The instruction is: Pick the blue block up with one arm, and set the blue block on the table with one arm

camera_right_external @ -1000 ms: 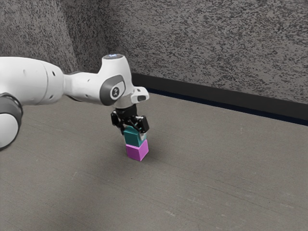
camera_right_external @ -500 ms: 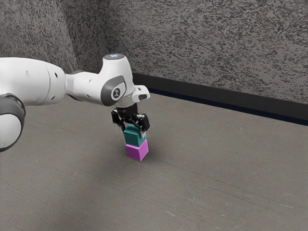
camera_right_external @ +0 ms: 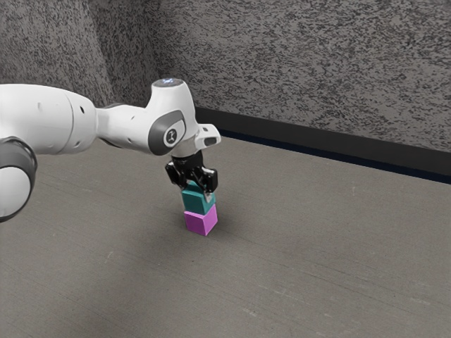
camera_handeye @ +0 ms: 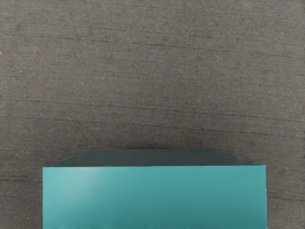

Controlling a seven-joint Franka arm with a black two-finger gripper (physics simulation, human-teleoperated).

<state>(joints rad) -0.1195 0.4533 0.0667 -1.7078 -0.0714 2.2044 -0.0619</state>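
Pincer at Stacked Blue Block, Table Surface on All Sides

Location of target: the blue block (camera_right_external: 196,202), a teal-toned cube, sits upright on top of the purple block (camera_right_external: 199,223), a bright magenta-purple cube, directly below the black pincer (camera_right_external: 197,193). The lower block rests on the table (camera_right_external: 317,267), a grey surface with fine parallel lines.

Clearances: the table extends around the stack on every side. Its far border meets a dark band (camera_right_external: 317,134) at the foot of the mottled grey wall (camera_right_external: 303,70), well apart from the pincer. The two blocks are roughly in line vertically. In the wrist view, the upper block's straight top edge runs square to the hand, with a darker side face falling away beyond it.

Arm pose: the white arm (camera_right_external: 42,116) enters from the exterior view's left, its forearm nearly level; the wrist bends downward and the pincer points down.

Pincer state: cannot be determined.
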